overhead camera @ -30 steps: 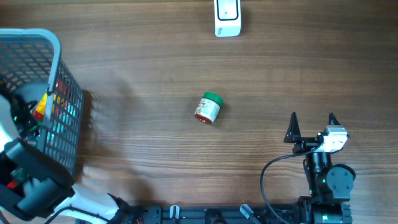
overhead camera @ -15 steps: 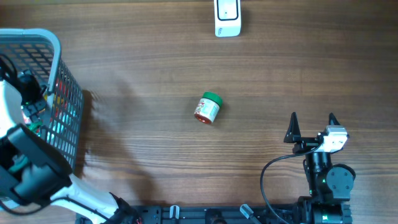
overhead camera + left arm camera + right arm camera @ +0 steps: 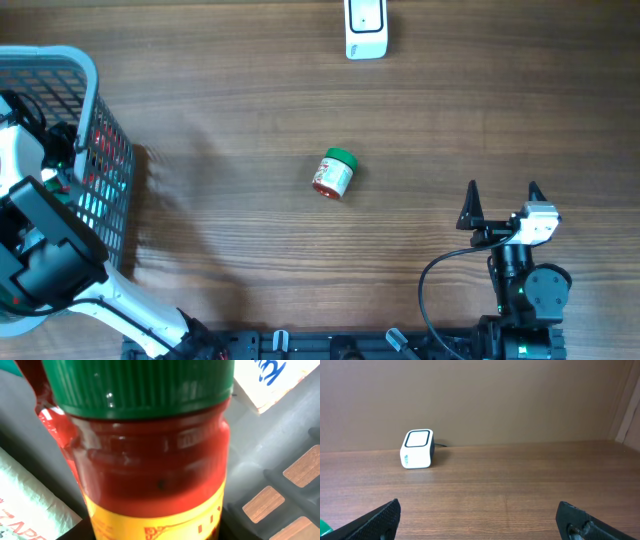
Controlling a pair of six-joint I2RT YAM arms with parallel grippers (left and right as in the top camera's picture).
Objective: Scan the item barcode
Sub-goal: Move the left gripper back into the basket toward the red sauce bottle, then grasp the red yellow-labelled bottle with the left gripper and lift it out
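Observation:
A jar with a green lid, red contents and a yellow label [image 3: 150,460] fills the left wrist view, close in front of the camera. It stands inside the grey basket [image 3: 90,75] at the left edge. My left gripper [image 3: 58,160] reaches down into that basket; its fingers are hidden, but they hold the jar. The white barcode scanner [image 3: 366,28] sits at the far middle of the table, also seen as a white scanner [image 3: 417,449]. My right gripper [image 3: 501,200] rests open near the front right, nothing between its fingers.
A small green-lidded jar [image 3: 335,174] lies on its side mid-table. The basket holds other packets: a white box [image 3: 270,380] and a pale packet [image 3: 25,505] beside the jar. The basket's mesh wall [image 3: 110,190] stands between the left arm and the table.
The left arm has shifted farther back inside the basket. The right arm and the jar on the table have not moved.

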